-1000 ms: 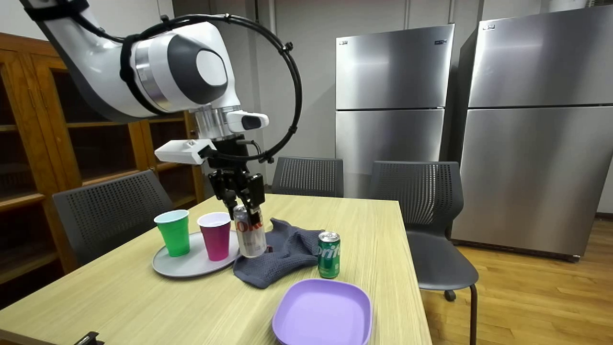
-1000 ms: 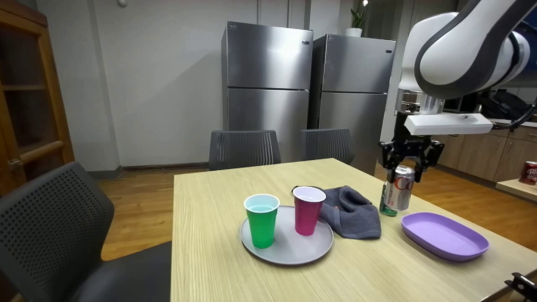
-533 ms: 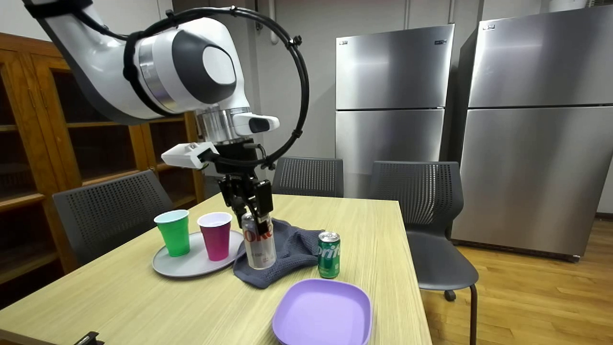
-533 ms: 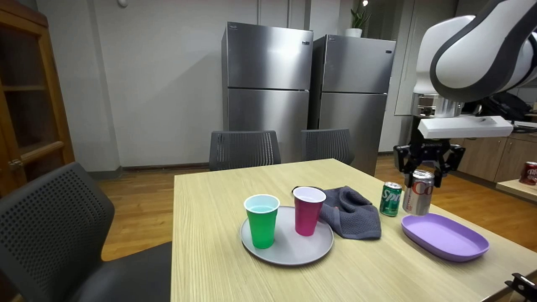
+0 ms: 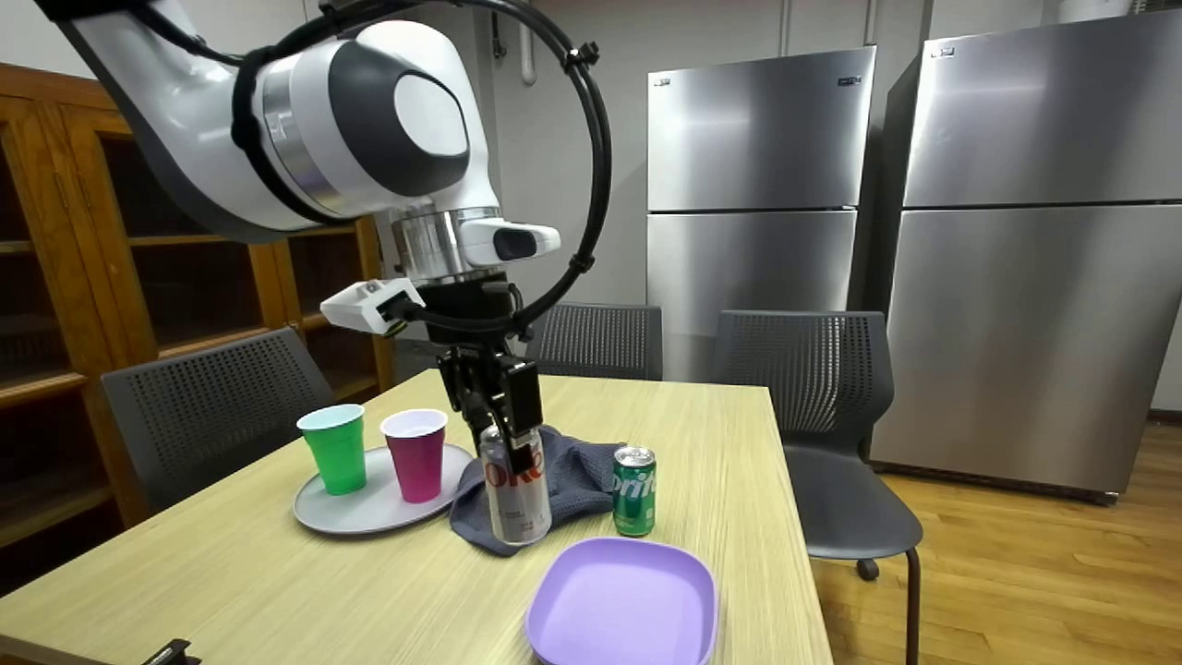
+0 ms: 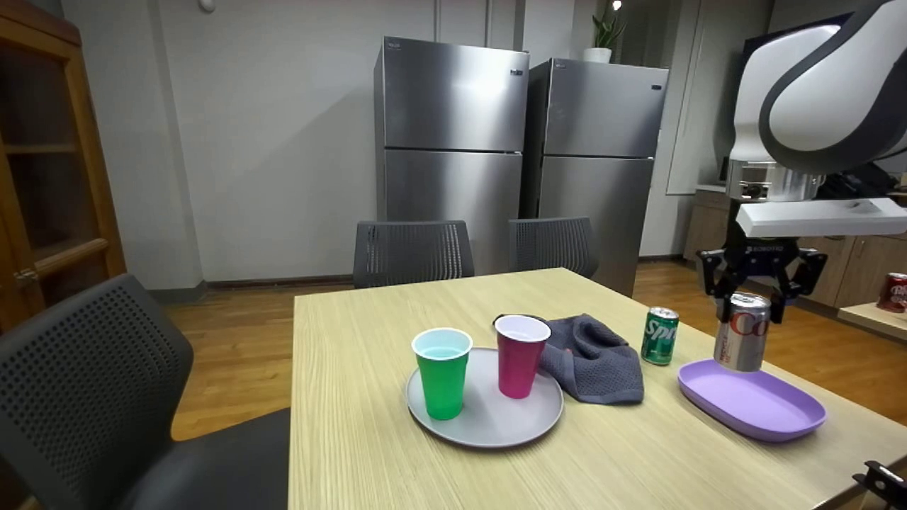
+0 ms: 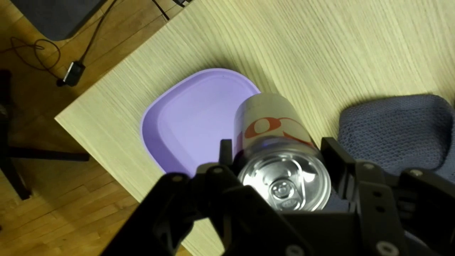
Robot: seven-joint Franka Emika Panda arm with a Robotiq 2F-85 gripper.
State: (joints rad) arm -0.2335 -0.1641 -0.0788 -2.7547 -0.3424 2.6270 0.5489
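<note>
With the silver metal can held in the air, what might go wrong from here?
The silver metal Coke can might slip: the jaws grip only its upper part. Its bottom might catch the nearby rim of the shallow, rounded purple tray. A sideways move might topple the green metal Sprite can standing nearby.

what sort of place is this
Probably a break room or shared kitchen: two steel refrigerators stand near a pale wood table with dark chairs around it.
</note>
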